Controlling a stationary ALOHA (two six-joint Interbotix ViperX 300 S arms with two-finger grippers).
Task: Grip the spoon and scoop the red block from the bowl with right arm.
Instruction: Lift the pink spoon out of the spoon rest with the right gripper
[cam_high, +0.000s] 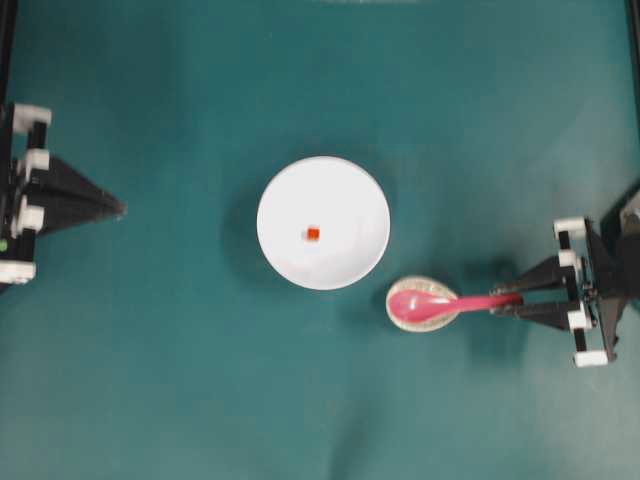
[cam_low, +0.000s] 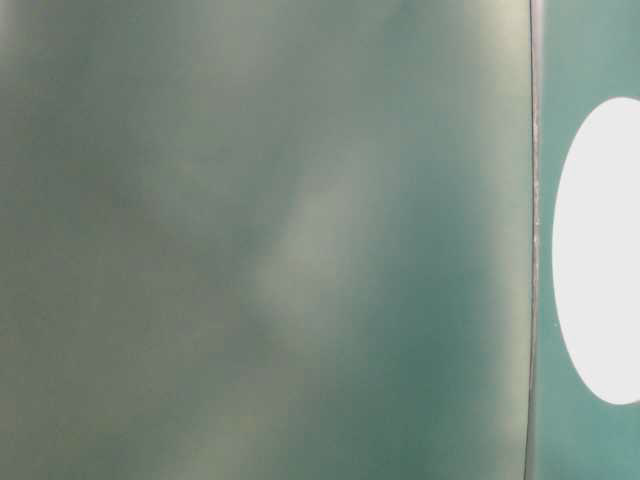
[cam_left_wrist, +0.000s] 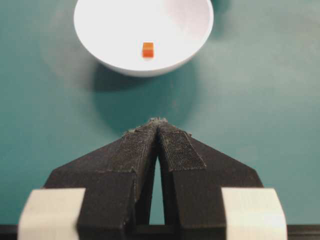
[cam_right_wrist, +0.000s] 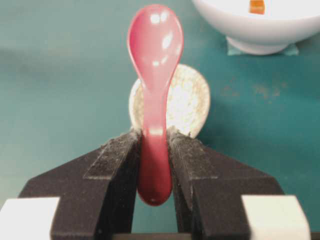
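The pink-red spoon (cam_right_wrist: 154, 90) has its handle pinched between the fingers of my right gripper (cam_right_wrist: 155, 135), which is shut on it. Its scoop (cam_high: 418, 302) is above the speckled oval rest (cam_high: 424, 318). The white bowl (cam_high: 345, 195) stands at the table's middle with the tiny red block (cam_high: 313, 233) inside it, to the left of the spoon. The block (cam_left_wrist: 148, 49) and the bowl (cam_left_wrist: 100, 45) also show in the left wrist view, ahead of my left gripper (cam_left_wrist: 158, 122), which is shut on nothing and rests at the far left (cam_high: 118, 208).
The speckled spoon rest (cam_right_wrist: 187, 102) lies just right of the bowl, under the spoon. The table-level view is a blurred green surface with a white oval (cam_low: 600, 250) at its right edge. Teal table surface surrounds the bowl.
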